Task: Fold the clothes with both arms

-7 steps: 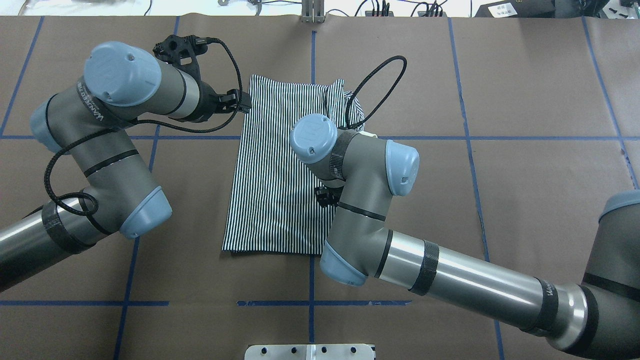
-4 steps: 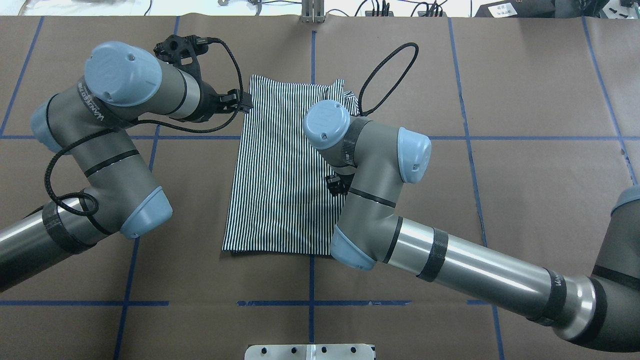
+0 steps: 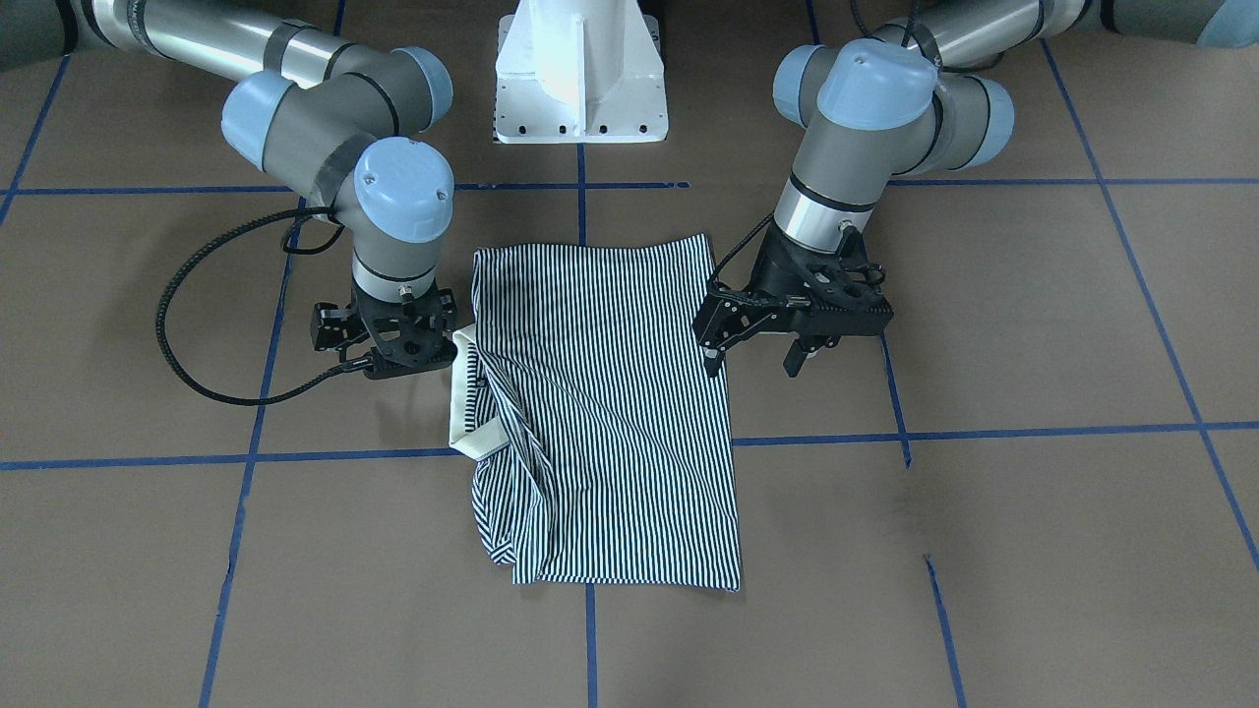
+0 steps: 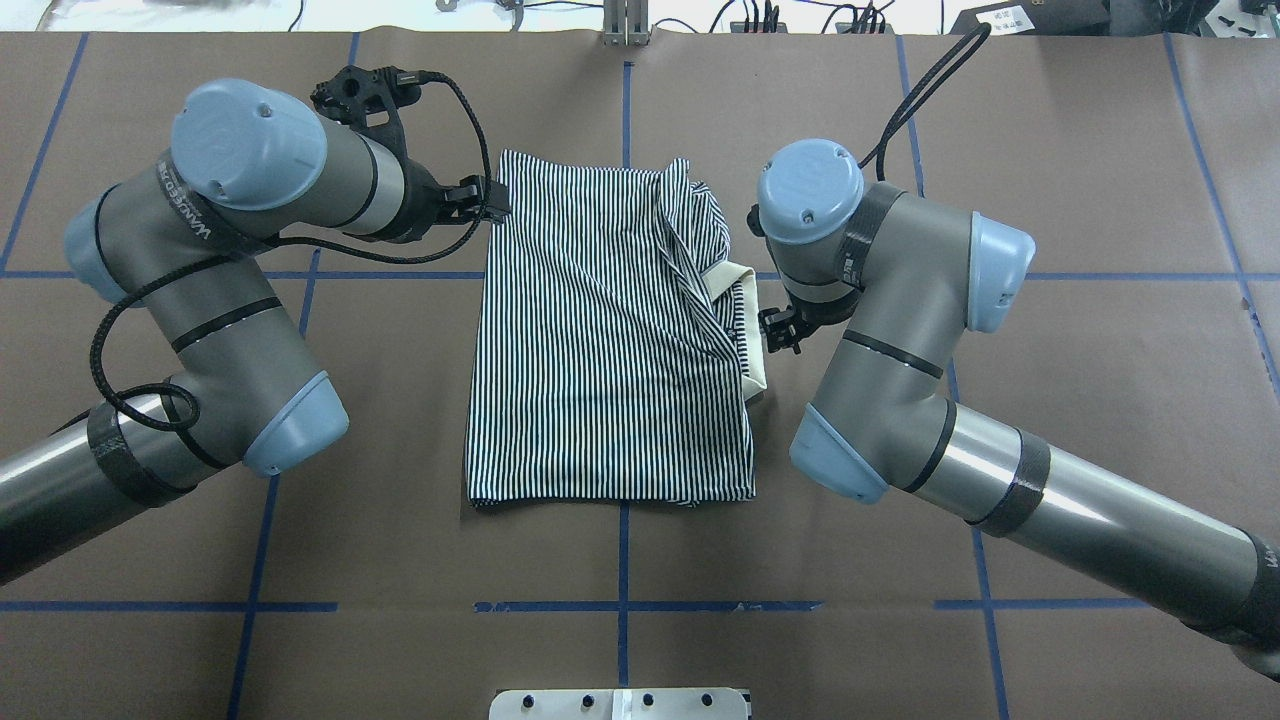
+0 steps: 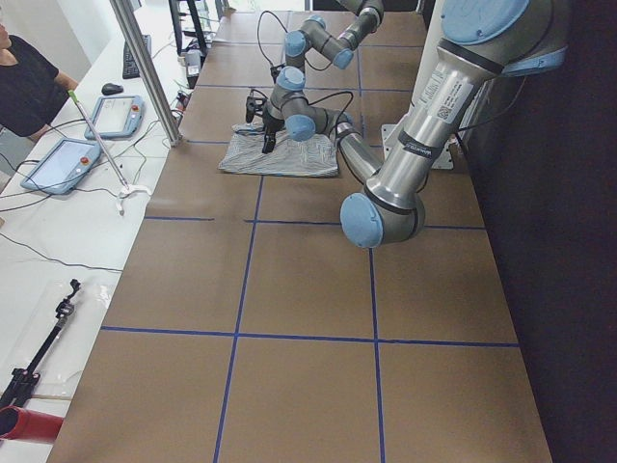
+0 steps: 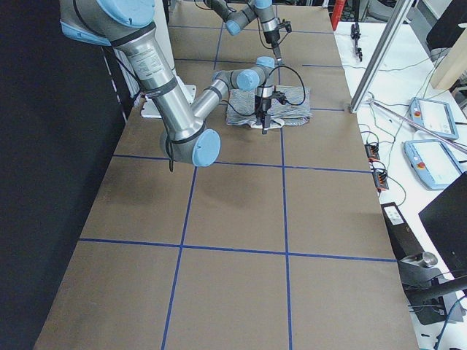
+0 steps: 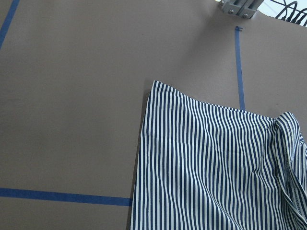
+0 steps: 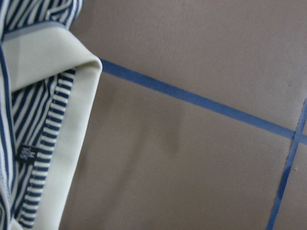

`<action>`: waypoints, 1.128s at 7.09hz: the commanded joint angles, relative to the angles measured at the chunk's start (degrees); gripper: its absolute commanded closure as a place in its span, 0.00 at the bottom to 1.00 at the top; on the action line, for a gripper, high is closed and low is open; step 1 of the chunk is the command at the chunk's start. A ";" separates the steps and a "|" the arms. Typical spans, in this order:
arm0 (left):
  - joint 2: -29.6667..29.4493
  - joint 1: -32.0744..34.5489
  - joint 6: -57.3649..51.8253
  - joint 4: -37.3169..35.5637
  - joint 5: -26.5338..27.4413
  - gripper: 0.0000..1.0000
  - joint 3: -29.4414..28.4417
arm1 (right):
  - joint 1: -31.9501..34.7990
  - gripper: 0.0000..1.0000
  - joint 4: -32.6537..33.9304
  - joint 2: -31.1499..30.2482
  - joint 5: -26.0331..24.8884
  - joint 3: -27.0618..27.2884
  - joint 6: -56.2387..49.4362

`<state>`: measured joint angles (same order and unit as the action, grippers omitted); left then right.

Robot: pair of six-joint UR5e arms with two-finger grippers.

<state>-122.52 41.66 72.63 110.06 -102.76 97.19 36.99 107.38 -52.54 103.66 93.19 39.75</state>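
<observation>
Brown paper covers the worktop (image 4: 1050,200), marked into large squares by blue tape (image 4: 200,606). At its centre lies a polo shirt (image 4: 600,360) with thin navy-and-white stripes. It is folded into a rough rectangle and lies flat. Along the edge on the robot's right the cloth is bunched and rumpled. There the plain cream collar (image 4: 748,330) pokes out sideways past the stripes onto the bare paper. The right wrist view shows this collar close up, with a small dark label (image 8: 26,153) sewn inside it.

The left arm (image 4: 220,330) bends in from the robot's left. The left tool (image 3: 754,362) hangs at the shirt's left edge, towards the far end. Its fingers are spread apart and hold nothing: one is over the rim of the striped cloth, the other over bare paper. The left wrist view looks down on the shirt's far left corner, lying flat.

The right arm (image 4: 900,300) reaches in from the robot's right. The right tool (image 3: 393,354) points down just beside the collar, off the cloth. Its fingers are spread apart.

A white base (image 3: 580,79) stands at the robot's edge of the worktop, between the two arms.
</observation>
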 commanded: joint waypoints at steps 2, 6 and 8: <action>0.09 0.09 -0.12 -0.02 -1.29 0.00 0.11 | 3.26 0.00 -10.81 14.33 0.40 -18.73 0.32; 0.44 0.70 -0.39 -0.02 -2.01 0.00 -0.16 | 1.96 0.00 -21.50 24.50 0.31 -36.40 4.90; 0.44 0.79 -0.39 0.06 -2.01 0.00 -0.16 | 0.73 0.00 -21.34 23.63 -0.12 -37.91 3.59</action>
<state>-122.08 42.36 72.25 110.06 -104.76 97.04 38.58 86.13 -28.48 103.84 56.11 44.05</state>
